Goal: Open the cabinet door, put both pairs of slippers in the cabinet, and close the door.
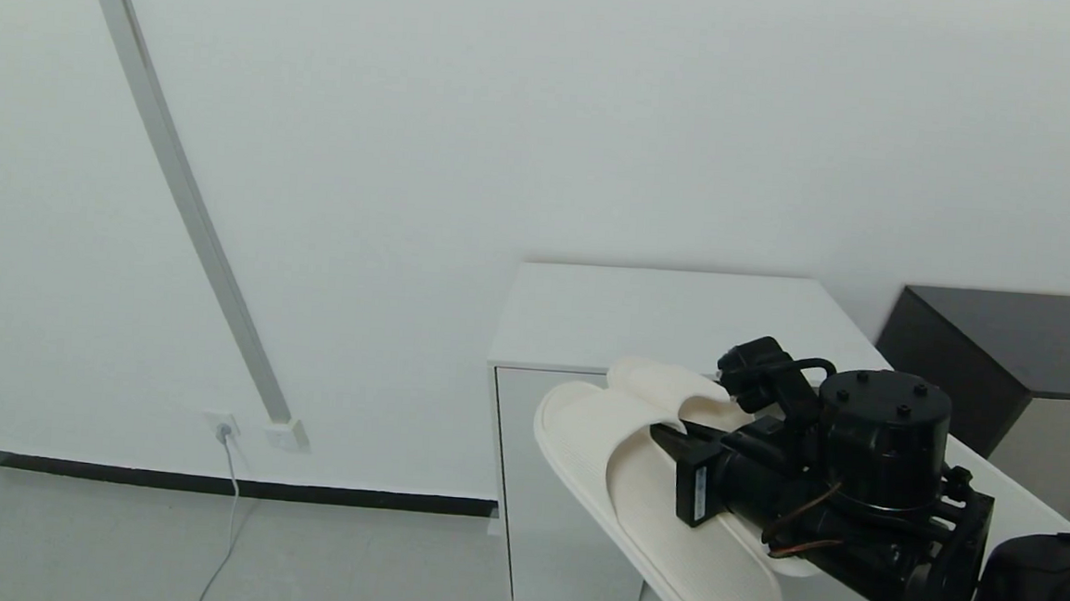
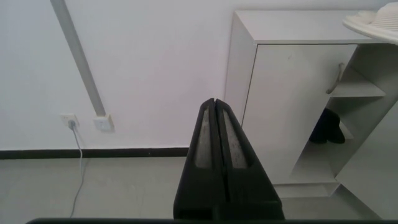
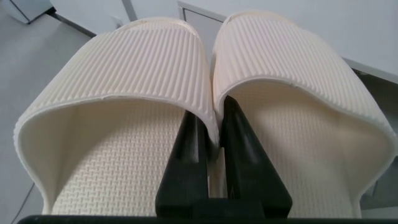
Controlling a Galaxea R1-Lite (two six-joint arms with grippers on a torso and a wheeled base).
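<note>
White ribbed slippers [image 3: 143, 74], one pair held side by side, are clamped in the right gripper [image 3: 214, 134]. Its fingers [image 3: 186, 146] pinch the two inner strap walls together. In the head view the pair hangs soles-down and tilted, in the air just in front of the white cabinet [image 1: 664, 313], near its top edge. The left gripper [image 2: 215, 124] hangs apart to the left with its fingers pressed together on nothing, facing the cabinet from lower down.

The door [image 2: 376, 168] looks already swung out on the right side, since a shelf [image 2: 354, 87] shows inside, with a dark thing [image 2: 326, 127] below it that is too unclear to name. So the step in hand appears to be carrying this pair in. Whether the other pair is already stored I cannot tell.

The next move calls for lowering the pair and bringing it round to the opening, levelling the soles to clear the shelf edge. The fingers should part only once the slippers rest on a board
</note>
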